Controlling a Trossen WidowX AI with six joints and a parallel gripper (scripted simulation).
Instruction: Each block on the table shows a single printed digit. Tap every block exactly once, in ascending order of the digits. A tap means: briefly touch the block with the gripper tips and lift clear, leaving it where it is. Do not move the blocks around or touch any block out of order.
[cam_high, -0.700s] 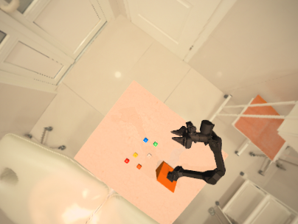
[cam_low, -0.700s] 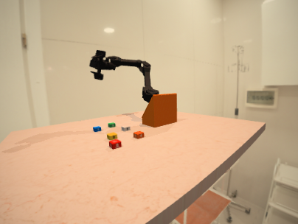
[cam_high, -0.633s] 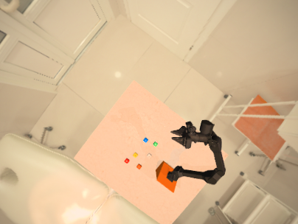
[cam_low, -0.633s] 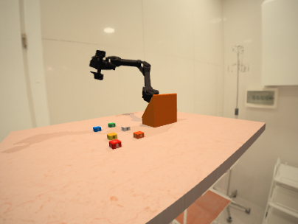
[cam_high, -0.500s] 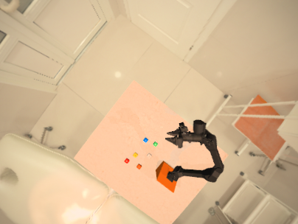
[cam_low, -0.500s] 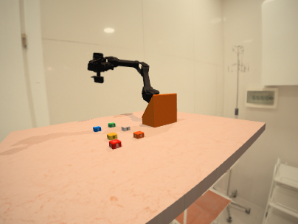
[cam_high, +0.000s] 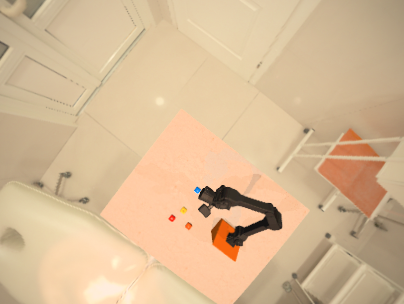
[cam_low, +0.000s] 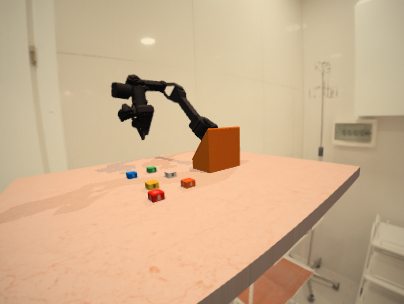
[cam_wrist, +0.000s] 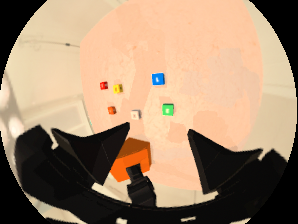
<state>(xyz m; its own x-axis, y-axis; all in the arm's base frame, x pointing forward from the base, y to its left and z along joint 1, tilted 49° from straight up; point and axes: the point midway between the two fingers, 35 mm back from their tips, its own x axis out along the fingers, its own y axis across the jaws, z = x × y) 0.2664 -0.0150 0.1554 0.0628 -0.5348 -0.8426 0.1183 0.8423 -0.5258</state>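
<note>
The arm (cam_low: 190, 107) reaches out from its orange wedge-shaped base (cam_low: 222, 150) and hangs high above the pink tabletop (cam_low: 210, 235); its fingers (cam_low: 142, 131) point downward, spread wide with nothing between them, well clear of every block.

In the exterior view six small blocks lie in a loose cluster on the tabletop, at about eight o'clock from the base: a blue block (cam_low: 131, 175) at the cluster's nine o'clock; a green block (cam_low: 151, 169) at twelve; a grey block (cam_low: 170, 174) just toward the base; an orange block (cam_low: 188, 183) at three; a yellow block (cam_low: 152, 184) in the middle; a red block (cam_low: 156, 195) at six, nearest the camera. All sit flat and apart from one another; the digits on them are too small to read.

In the wrist view the two dark fingers frame the bottom of the picture, wide apart; the blocks show beyond them, the green block (cam_wrist: 168, 108) and grey block (cam_wrist: 137, 115) closest to the gap, the blue block (cam_wrist: 157, 79) farther out at twelve o'clock.
</note>
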